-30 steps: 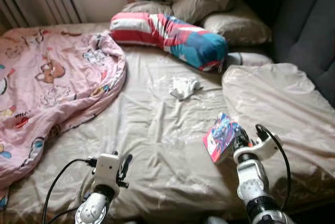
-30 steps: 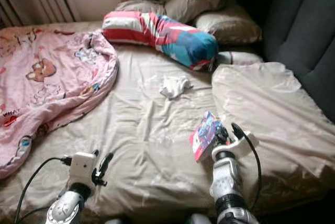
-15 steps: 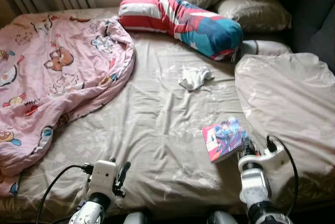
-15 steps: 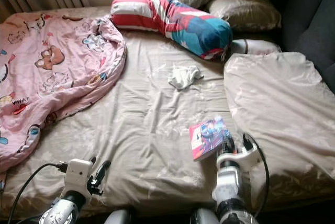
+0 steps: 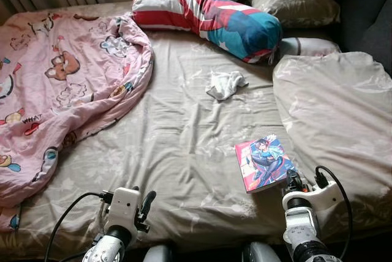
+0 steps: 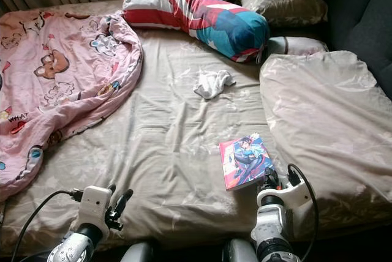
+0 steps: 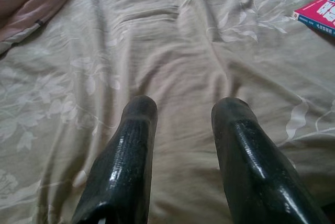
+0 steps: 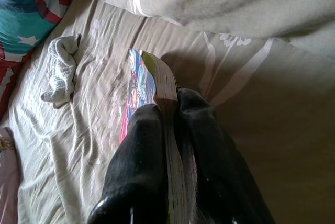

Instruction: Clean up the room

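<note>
The robot is setting down a book (image 5: 264,163) on the bed (image 5: 184,145), and its right gripper (image 8: 168,110) pinches the book's near edge tight between both black fingers, down by the big tan blanket (image 5: 337,115). The left gripper (image 7: 183,111) hangs over the bare sheet with its fingers apart and nothing in them. I think the book needs letting go of next, then the little white cloth (image 5: 225,84) needs carrying off; the cover shows a cartoon person, but its words are too small to read

"WHAT" on pink blanket (image 5: 33,119)
</note>
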Tool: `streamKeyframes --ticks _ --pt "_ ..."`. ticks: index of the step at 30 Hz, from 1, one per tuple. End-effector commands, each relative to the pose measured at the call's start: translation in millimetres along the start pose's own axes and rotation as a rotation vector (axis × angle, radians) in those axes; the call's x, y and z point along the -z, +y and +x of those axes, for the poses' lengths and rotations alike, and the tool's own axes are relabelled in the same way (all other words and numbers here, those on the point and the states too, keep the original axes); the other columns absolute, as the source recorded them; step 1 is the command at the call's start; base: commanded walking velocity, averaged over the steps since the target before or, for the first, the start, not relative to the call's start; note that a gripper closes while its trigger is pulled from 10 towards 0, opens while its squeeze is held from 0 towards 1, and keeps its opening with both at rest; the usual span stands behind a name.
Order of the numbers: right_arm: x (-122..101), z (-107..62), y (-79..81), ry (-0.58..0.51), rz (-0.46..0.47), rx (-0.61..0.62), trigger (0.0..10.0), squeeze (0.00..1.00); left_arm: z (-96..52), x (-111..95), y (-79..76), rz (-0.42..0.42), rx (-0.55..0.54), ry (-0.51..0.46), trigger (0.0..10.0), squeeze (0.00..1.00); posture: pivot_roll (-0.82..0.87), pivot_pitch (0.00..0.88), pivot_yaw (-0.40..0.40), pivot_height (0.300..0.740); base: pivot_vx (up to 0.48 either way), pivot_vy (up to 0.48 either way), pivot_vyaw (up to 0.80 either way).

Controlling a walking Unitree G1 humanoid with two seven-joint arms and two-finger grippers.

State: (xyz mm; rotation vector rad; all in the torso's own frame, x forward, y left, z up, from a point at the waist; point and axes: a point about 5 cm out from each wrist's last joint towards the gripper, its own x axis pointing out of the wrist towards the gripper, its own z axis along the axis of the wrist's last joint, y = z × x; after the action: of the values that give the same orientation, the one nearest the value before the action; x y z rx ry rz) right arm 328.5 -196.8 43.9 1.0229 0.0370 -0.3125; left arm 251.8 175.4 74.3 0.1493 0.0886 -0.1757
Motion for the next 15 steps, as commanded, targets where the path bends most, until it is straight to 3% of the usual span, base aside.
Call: streamKeyframes --ticks 1,2,3,5,8,15 --pt "1.3 -1.8 -4.4 0.002 -0.005 0.025 10.0 0.15 -4.4 3.5 1.4 0.014 0.004 0.026 10.0 0.00 0.08 0.328 0.067 0.643 0.000 0.000 0.00" --pt "1.4 -1.7 -4.1 0.002 -0.006 0.023 10.0 0.17 -4.3 3.2 1.4 0.015 0.006 0.025 10.0 0.00 0.08 0.328 0.067 0.643 0.000 0.000 0.00" --pt "1.3 -1.6 -3.9 0.002 -0.006 0.023 10.0 0.50 -3.9 3.0 1.5 0.015 0.006 0.025 10.0 0.00 0.08 0.327 0.067 0.643 0.000 0.000 0.00" --pt "1.2 -1.3 -3.3 0.002 -0.007 0.022 10.0 0.55 -3.2 2.8 1.8 0.015 0.005 0.024 10.0 0.00 0.08 0.327 0.067 0.643 0.000 0.000 0.00" --pt "0.4 -1.1 -3.1 -0.003 -0.007 0.021 10.0 0.82 -2.9 2.5 1.6 0.014 0.005 0.024 10.0 0.00 0.08 0.327 0.067 0.643 0.000 0.000 0.00" --pt "-3.1 0.3 -2.7 -0.013 -0.011 0.024 10.0 0.80 0.0 2.3 0.0 0.010 0.007 0.022 10.0 0.00 0.07 0.322 0.064 0.643 0.000 0.000 0.00"
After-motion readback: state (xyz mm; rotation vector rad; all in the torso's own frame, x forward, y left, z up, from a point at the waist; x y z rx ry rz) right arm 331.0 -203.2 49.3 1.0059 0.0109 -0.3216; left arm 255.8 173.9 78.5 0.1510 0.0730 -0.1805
